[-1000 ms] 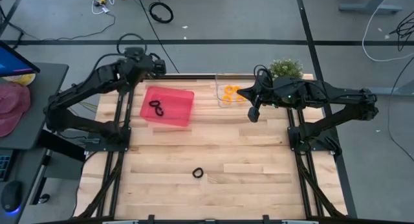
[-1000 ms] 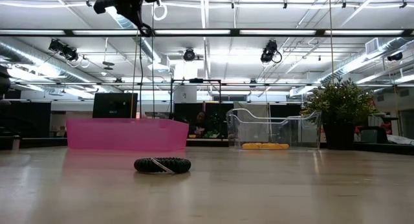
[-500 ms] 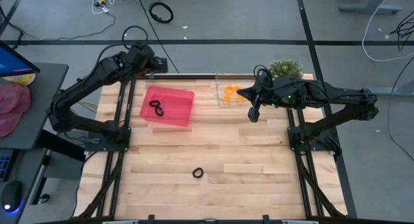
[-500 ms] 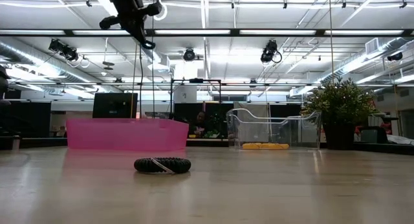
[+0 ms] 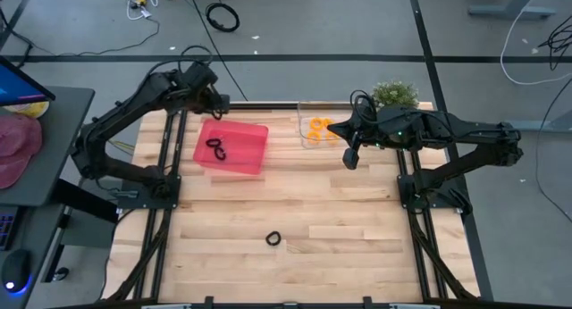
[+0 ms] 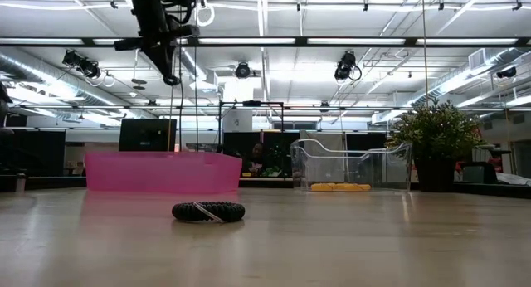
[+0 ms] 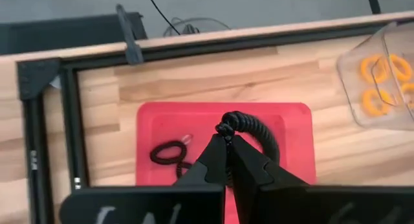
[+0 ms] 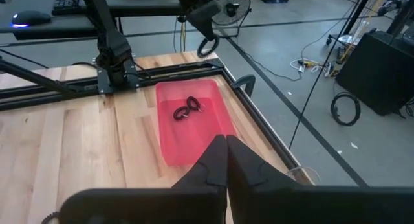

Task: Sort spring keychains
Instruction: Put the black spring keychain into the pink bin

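My left gripper (image 7: 228,141) is high over the pink tray (image 5: 246,157), near its far edge, shut on a black spring keychain (image 7: 259,128). Two more black keychains (image 5: 216,148) lie in the tray. Another black keychain (image 5: 273,239) lies flat on the table toward the near edge, also plain in the low view (image 6: 208,211). Orange keychains (image 5: 317,127) lie in the clear bin (image 5: 304,141). My right gripper (image 5: 351,157) hovers shut beside the clear bin's right side, holding nothing. My left gripper pinches the black keychain by the knotted end of its coil (image 7: 224,128) between the two fingertips. The fingers point down from above. The keychain is lifted clear, and its loop curves out to one side of the fingertips over the pink tray (image 7: 291,140).
A potted plant (image 5: 395,95) stands at the far right corner behind the right arm. Black frame rails (image 5: 165,179) run along the left and right sides of the table. Bare wood lies between the tray and the near edge.
My left arm has swung its elbow toward the far edge, and its gripper has tipped from slanting to pointing down over the tray's far edge, still shut on the black keychain. The right arm has kept still.
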You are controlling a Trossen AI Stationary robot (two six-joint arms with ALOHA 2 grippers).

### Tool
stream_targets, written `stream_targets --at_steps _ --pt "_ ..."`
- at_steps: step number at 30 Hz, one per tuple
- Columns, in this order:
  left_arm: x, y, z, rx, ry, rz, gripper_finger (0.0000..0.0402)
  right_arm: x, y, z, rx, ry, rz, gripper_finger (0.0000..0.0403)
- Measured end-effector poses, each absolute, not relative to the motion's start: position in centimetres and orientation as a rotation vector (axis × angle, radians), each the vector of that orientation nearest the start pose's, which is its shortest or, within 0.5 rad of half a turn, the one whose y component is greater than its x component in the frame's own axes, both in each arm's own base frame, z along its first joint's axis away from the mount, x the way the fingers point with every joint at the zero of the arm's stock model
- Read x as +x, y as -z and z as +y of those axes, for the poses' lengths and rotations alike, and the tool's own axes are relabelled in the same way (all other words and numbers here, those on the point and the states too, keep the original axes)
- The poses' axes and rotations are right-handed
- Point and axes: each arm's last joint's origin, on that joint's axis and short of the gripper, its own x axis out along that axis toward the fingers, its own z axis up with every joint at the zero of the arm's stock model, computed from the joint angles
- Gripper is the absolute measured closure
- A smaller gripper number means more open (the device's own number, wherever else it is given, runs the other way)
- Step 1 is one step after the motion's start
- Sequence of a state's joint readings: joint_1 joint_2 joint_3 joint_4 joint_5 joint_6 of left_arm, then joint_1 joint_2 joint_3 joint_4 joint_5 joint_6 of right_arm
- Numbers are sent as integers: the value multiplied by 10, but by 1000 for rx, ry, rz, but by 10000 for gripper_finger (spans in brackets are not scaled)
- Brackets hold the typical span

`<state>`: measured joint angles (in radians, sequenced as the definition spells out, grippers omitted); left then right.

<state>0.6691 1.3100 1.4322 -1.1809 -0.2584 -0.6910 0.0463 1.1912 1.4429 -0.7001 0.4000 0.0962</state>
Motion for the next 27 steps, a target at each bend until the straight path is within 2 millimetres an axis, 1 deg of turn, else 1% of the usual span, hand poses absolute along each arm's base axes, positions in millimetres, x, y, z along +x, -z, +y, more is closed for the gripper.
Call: stream_targets --at_steps 4,7,12,18,23,27 --pt "187 -357 156 -819 -1169 787 397 230 -427 -1 -7 368 427 403" --pt "197 -346 163 -810 -1167 848 397 230 -426 -1 -8 368 429 403" --pt "220 -322 169 -786 -1143 968 397 229 -425 -1 -13 369 449 403" --pt "246 -297 172 -743 -1149 1042 397 229 -424 -1 -13 369 451 403" --pt "260 -281 174 -733 -1144 1091 397 229 -424 -1 3 373 448 403" --pt "267 -273 175 -730 -1132 1093 397 229 -424 -1 7 374 448 403"
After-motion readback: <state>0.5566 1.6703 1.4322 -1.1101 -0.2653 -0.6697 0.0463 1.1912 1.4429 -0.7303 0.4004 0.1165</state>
